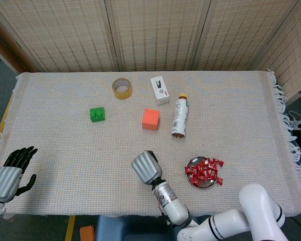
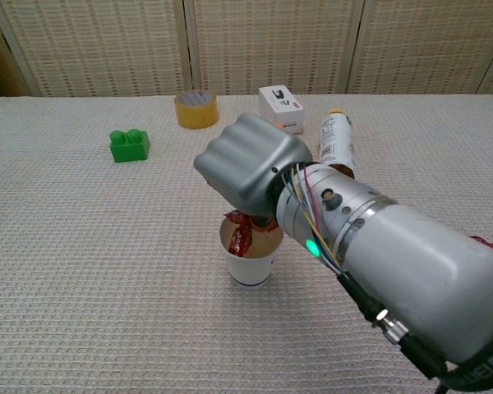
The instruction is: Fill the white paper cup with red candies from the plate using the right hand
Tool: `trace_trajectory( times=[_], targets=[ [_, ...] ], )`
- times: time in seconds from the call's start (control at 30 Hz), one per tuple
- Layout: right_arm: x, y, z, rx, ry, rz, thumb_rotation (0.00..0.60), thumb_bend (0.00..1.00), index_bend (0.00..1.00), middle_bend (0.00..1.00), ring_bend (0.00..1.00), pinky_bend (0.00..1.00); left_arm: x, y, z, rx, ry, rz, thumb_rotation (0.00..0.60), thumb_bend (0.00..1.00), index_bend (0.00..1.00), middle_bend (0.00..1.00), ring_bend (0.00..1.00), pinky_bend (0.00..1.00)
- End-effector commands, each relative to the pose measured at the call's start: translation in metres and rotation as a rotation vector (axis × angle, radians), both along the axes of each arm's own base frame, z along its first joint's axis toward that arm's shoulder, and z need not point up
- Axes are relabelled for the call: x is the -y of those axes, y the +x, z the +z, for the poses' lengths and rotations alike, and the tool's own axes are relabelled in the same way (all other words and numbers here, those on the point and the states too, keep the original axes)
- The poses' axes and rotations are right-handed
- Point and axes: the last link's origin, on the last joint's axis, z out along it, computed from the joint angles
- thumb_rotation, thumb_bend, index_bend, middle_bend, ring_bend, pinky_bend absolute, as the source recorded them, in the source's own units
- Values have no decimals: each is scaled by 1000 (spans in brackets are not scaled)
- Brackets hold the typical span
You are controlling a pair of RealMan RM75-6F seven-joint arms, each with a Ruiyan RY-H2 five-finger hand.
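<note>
In the head view we look steeply down from high above the near edge, taking in the whole cloth-covered table (image 1: 251, 115) out to the woven screens (image 1: 155, 32) at the far side; everything there shows small. In the chest view we sit low at the near edge, looking slantwise down toward the far side, so close that the right arm fills the near right; both views share the right hand (image 1: 146, 168) over the cup (image 2: 248, 261), the green block (image 1: 97, 114), the tape roll (image 1: 122, 88), the white box (image 1: 159, 90) and the lying bottle (image 1: 179, 116); only the head view shows the left hand (image 1: 11, 170) at the near left.
</note>
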Motion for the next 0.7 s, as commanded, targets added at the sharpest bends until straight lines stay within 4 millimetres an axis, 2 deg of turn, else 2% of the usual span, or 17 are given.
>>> trace_trajectory(
  times=[0.03, 0.33, 0.7],
  targets=[
    [0, -1, 0, -5, -3, 1, 600, 439, 883, 761, 702, 904, 0, 0, 0, 3, 0, 1, 600, 473, 0, 0, 0, 76],
    [0, -1, 3, -6, -11, 5, 600, 438, 654, 677, 659, 905, 0, -1, 1, 5, 0, 2, 600, 472, 0, 0, 0, 76],
    [-1, 2, 6, 11, -10, 9, 600, 438, 543, 645, 634, 905, 0, 0, 1, 6, -2, 2, 600, 473, 0, 0, 0, 76]
  ],
)
